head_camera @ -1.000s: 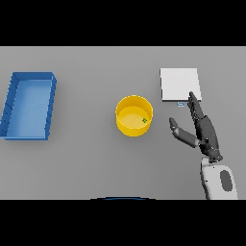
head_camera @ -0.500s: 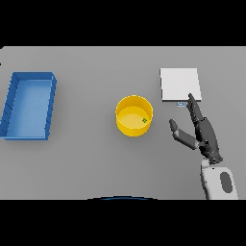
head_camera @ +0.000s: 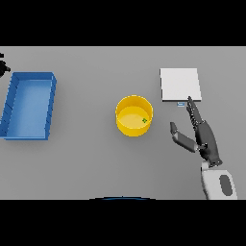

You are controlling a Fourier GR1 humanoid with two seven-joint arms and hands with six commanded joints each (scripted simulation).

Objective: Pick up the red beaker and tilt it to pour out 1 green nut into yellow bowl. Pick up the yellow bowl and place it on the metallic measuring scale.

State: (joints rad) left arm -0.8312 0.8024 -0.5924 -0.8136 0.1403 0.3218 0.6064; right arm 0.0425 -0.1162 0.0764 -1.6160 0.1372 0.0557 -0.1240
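The yellow bowl (head_camera: pixel 134 115) stands upright at the table's middle with a small green nut (head_camera: pixel 144 120) inside, near its right wall. The metallic scale (head_camera: pixel 180 84), a pale square plate, lies at the back right. My right hand (head_camera: pixel 204 137) is open to the right of the bowl and clear of it. Its fingers are straight and point at the scale's near edge, and the thumb is spread toward the bowl. A dark bit of my left hand (head_camera: pixel 3 65) shows at the far left edge. No red beaker is in view.
A blue rectangular bin (head_camera: pixel 29 104) lies at the left, open and with nothing showing inside. Bare grey table lies between the bin and the bowl, and along the near edge.
My right hand has slipped back slightly toward the near edge, still open. The bowl, nut and scale have not moved. The dark bit of my left hand is new at the left edge.
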